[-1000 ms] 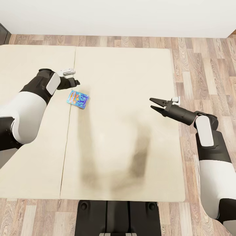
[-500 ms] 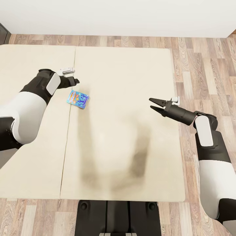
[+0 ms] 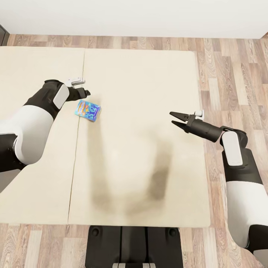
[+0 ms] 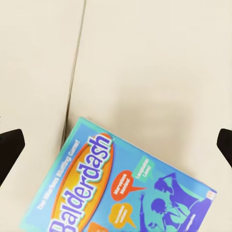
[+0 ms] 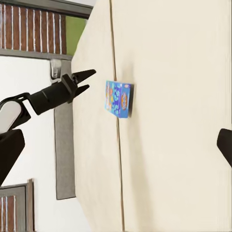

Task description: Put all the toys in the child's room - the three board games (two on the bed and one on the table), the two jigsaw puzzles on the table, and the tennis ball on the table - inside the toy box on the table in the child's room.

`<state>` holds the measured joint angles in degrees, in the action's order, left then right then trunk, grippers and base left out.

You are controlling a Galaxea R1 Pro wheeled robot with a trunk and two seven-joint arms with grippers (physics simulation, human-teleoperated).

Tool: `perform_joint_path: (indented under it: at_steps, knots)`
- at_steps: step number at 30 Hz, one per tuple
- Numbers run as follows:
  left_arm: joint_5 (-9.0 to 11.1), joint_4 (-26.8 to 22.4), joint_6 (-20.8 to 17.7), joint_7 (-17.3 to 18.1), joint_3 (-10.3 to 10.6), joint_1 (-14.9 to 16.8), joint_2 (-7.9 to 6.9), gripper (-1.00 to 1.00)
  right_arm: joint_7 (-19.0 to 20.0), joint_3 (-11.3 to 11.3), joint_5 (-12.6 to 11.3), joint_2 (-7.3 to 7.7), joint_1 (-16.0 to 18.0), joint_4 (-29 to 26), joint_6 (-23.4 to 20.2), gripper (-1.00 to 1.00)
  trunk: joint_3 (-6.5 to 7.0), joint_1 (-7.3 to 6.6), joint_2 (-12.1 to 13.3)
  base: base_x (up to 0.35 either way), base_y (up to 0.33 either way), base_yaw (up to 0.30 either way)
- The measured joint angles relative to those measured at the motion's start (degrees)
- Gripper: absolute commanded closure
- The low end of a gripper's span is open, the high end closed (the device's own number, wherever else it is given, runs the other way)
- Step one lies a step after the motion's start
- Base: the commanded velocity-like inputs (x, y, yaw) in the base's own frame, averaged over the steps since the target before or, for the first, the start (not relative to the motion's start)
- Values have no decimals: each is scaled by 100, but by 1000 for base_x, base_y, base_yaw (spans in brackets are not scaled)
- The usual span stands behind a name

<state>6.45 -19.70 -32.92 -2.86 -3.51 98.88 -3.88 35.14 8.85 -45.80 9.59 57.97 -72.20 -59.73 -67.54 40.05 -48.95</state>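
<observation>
- The step in hand, as I judge it, is the pickup of the small blue Balderdash board game [image 3: 88, 111], which lies flat on the bed [image 3: 141, 93], right by the seam between the two mattress halves.
- The left gripper [image 3: 86, 92] hovers just beside and above the box, apart from it. In the left wrist view the cover [image 4: 130, 188] sits between and ahead of the two dark fingertips [image 4: 10, 147], which stand far apart, so the jaws are wide and empty.
- The right gripper [image 3: 174, 118] hangs well apart from the box over the other mattress half, jaws wide open and holding nothing.
- The right wrist view shows the left gripper [image 5: 87, 79] with its tips parted, pointing at the box [image 5: 118, 99] from near by.
- The next move probably calls for lowering the left jaws to straddle the box across its narrow side, then closing. The box lies flat on soft bedding, so getting a fingertip under an edge may be awkward.
</observation>
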Motion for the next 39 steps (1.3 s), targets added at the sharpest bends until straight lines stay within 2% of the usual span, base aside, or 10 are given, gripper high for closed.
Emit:
perform_joint_path:
  at_steps: [8, 12, 20, 39]
  knots:
    - [1, 0, 94, 0, 0, -33, 0, -100, -614, 5, -47, -23, 303, 83, -4, -100, -74, 0, 0, 0, 0, 0]
    - [6, 0, 200, 0, -1, -36, 0, -100, -699, 4, -64, -32, 362, 103, -4, -100, -112, 0, 0, 0, 0, 0]
    - [7, 0, 227, 7, -1, -36, -8, -100, -720, 33, -90, -25, 364, 93, -4, -100, -171, 0, 0, 0, 0, 0]
    - [7, 0, 187, 8, -1, -36, -11, -100, -721, 39, -88, -23, 346, 53, -4, -100, -180, 0, 0, 0, 0, 0]
